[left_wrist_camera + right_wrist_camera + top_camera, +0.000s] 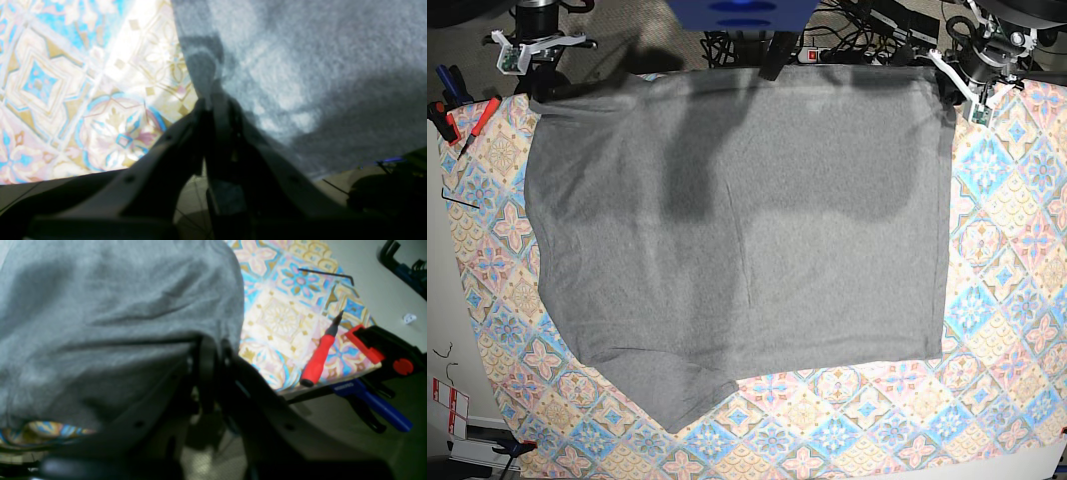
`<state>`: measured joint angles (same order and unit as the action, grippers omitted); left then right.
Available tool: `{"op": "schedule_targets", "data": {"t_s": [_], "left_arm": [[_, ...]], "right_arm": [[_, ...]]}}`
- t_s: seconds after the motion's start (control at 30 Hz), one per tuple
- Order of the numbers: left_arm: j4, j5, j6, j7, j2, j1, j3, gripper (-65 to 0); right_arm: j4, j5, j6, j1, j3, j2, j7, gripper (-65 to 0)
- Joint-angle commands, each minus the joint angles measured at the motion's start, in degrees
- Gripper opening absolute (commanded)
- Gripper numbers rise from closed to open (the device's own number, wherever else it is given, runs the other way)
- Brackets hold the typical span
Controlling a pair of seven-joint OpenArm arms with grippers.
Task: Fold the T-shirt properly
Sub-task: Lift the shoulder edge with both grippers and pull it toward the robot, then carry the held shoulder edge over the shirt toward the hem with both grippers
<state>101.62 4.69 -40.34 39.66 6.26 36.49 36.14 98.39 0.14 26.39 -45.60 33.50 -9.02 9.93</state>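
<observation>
The grey T-shirt lies spread flat on the patterned tablecloth, with one sleeve pointing toward the near edge at lower left. My left gripper is at the shirt's far right corner. In the left wrist view the left gripper is shut, pinching a fold of the T-shirt. My right gripper is at the far left corner. In the right wrist view the right gripper is shut on the edge of the T-shirt, which drapes over its fingers.
A red screwdriver, a thin black hex key and a red-and-black clamp with a blue handle sit at the table's corner beside the right gripper. Cables lie behind the table's far edge.
</observation>
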Motion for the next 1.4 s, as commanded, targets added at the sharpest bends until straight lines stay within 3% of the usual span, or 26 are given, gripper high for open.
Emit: {"op": "schedule_targets", "data": {"t_s": [0.0,0.2,0.33,0.43,0.67,0.83,1.03,1.17,1.37], "left_arm": [[1.0,0.2,0.3,-0.6,0.5,0.0,0.4,-61.7],[1.2,0.3,0.3,9.2,0.9,-5.1,0.5,-61.7],[1.2,0.0,0.3,10.7,0.9,-7.8,0.5,-61.7],[1.2,-4.1,0.3,10.8,0.6,-9.6,0.4,-61.7],[1.1,-16.7,0.3,10.8,-3.3,-15.1,0.5,-61.7],[1.1,-21.8,0.3,10.8,-5.5,-18.4,0.5,-61.7],[0.8,-24.0,0.3,10.9,-6.0,-21.6,0.5,-61.7],[0.8,-24.7,0.3,15.7,-5.7,-25.1,0.3,-61.6],[0.3,-25.4,0.3,17.2,-5.9,-29.1,0.0,-61.5]], "right_arm": [[1.3,0.8,-0.3,-0.7,0.5,0.4,1.4,-63.2],[5.2,0.7,-0.3,2.5,0.5,1.9,-9.7,-63.2],[8.0,0.7,-0.3,4.6,0.5,2.1,-13.8,-63.2],[8.8,0.7,-0.3,6.3,0.5,2.6,-16.6,-63.2],[8.7,0.3,-0.3,9.1,0.2,4.0,-19.5,-63.2],[8.8,-7.7,-0.3,12.2,0.1,3.9,-20.4,-63.2],[8.7,-8.5,-0.3,15.6,0.0,3.8,-21.1,-63.2],[8.7,-8.5,-0.2,19.5,0.0,4.1,-26.9,-63.2],[8.4,-8.6,5.9,25.7,0.0,4.4,-33.6,-63.1]]}}
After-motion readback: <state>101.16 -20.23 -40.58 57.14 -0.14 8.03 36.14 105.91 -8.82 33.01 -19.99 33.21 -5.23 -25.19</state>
